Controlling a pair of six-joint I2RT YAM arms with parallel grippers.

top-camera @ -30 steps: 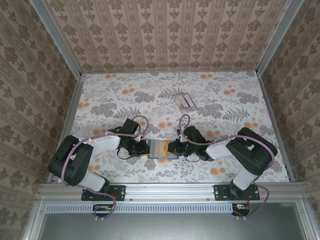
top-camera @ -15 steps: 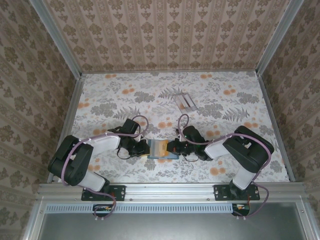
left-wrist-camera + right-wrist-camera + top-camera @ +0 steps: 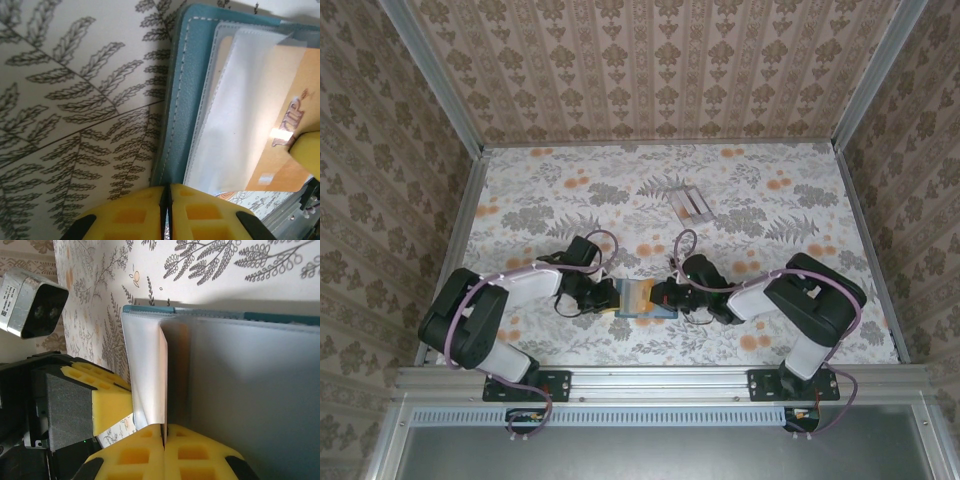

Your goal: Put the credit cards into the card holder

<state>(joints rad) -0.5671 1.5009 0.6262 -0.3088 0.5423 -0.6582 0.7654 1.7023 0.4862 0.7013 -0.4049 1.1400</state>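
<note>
The card holder [image 3: 638,298], teal-blue with pale pockets, lies open on the table between both grippers. My left gripper [image 3: 603,296] holds its left stitched edge [image 3: 177,100], jaws slightly open [image 3: 167,189]. An orange credit card [image 3: 282,115] lies slanted over the holder's translucent pockets. My right gripper [image 3: 660,296] is shut on that card, which shows edge-on [image 3: 164,380] between its yellow pads [image 3: 164,429]. The holder's teal rim [image 3: 280,316] lies beyond it. Two pale credit cards [image 3: 688,203] with dark stripes rest farther back on the table.
The table [image 3: 800,200] has a floral cloth, with patterned walls on three sides. A metal rail [image 3: 660,380] runs along the near edge by the arm bases. The left gripper's foam pad [image 3: 107,395] sits close beside the right one.
The right gripper has crept slightly leftward over the holder with the orange card. The left gripper has stayed put on the holder's edge.
</note>
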